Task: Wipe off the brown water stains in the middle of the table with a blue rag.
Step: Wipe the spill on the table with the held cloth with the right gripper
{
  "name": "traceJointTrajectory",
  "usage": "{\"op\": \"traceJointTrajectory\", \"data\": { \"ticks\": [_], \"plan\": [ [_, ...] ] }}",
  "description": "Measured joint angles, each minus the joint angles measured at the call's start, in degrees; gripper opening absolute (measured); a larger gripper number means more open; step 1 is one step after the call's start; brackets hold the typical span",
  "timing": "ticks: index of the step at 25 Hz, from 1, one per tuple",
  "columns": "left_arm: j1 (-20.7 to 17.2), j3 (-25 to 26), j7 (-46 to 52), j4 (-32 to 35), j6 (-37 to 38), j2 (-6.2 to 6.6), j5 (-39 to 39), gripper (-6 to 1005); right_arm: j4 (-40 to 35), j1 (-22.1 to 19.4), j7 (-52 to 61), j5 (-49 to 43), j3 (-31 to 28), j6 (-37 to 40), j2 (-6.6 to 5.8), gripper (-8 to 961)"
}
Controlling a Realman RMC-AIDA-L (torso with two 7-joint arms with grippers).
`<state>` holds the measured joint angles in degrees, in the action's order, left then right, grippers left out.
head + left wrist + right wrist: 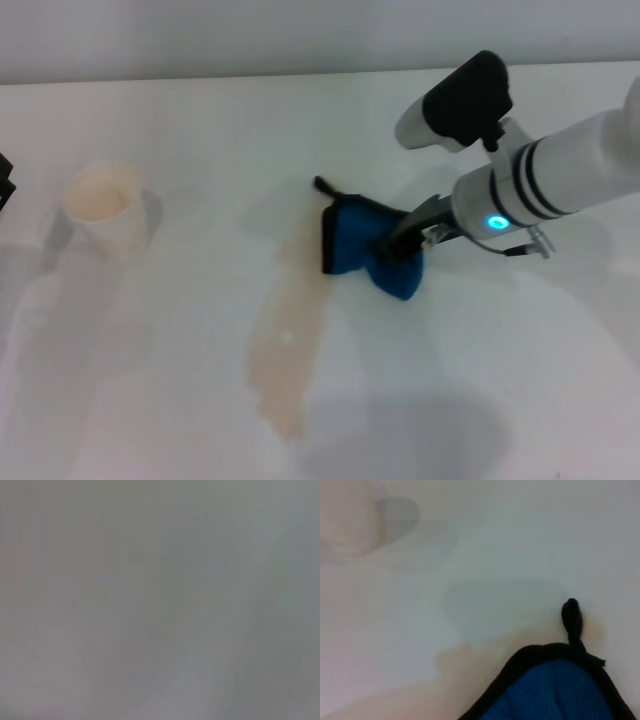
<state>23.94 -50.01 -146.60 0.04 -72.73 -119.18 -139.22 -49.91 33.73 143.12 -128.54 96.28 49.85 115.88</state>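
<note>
Far left, a paper cup [105,208] is standing well clear. At the table [150,400] centre, your lobed tan stain [285,345] is lying mostly untouched. The right gripper [392,247] is pinching the bunched, black-edged blue rag [355,245] at the stain's far right edge; so little cloth touching risks smearing.

One blue rag [365,250], one brown water stain [288,345], one paper cup [105,210].

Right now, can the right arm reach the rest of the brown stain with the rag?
Probably yes. The right gripper holds the blue rag on the table, at the edge of the brown water stains, and nothing lies between them. The paper cup stands far aside.
</note>
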Motion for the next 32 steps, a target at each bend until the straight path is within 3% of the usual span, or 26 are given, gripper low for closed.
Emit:
{"op": "traceJointTrajectory", "data": {
  "ticks": [19,32],
  "plan": [
    [-0.08,0.0,0.0,0.14,0.26,0.0,-0.07,887,-4.46,1.47,-0.19,3.76,8.41,5.67,0.01,74],
    [0.01,0.18,0.0,0.25,0.49,0.0,-0.24,887,-8.72,2.37,-0.37,6.67,13.45,21.4,-0.03,74]
  ]
}}
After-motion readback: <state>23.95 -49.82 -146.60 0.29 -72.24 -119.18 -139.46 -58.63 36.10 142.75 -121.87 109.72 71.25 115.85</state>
